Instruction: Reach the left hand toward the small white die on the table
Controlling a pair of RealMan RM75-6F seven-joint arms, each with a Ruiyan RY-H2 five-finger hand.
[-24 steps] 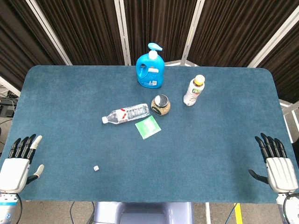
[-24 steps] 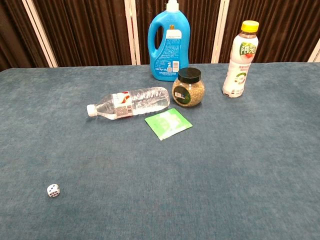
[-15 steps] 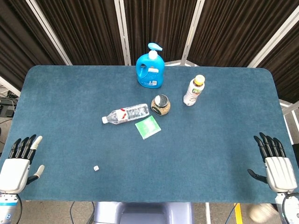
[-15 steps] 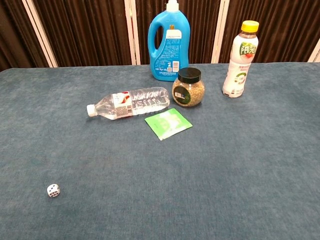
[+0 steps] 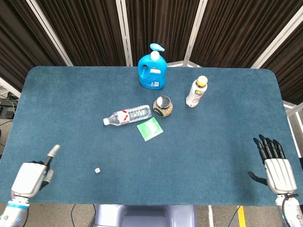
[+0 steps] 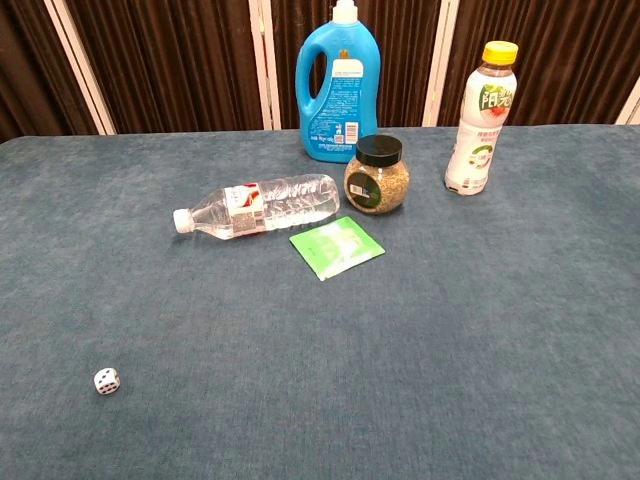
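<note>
At the near left corner of the blue felt tabletop (image 5: 71,94), the left hand (image 5: 32,176) sits over the edge, holding nothing; one pale-tipped finger (image 5: 53,151) points toward one o'clock, and how the others lie cannot be told from the head view. The single small white die (image 5: 97,170) lies on the felt at about three o'clock from that hand, apart from it, with bare felt between the two; in the chest view the die (image 6: 106,380) sits alone near the lower left. Well away from the die, toward one o'clock, one clear water bottle (image 5: 127,115) lies on its side, cap pointing toward nine o'clock. Just beside it at five o'clock lies one flat green packet (image 5: 150,128). At twelve o'clock from the packet stands one blue detergent jug (image 5: 152,67) near the far edge. One small round jar (image 5: 163,107) with a black lid stands between the jug and the packet, close to the water bottle's base. At two o'clock from the jar stands one white drink bottle (image 5: 196,91) with a yellow cap. At the near right edge the right hand (image 5: 273,163) is empty, its dark fingers spread and pointing toward twelve o'clock. Dark pleated curtains (image 5: 94,23) with pale frame bars hang behind the tabletop.
</note>
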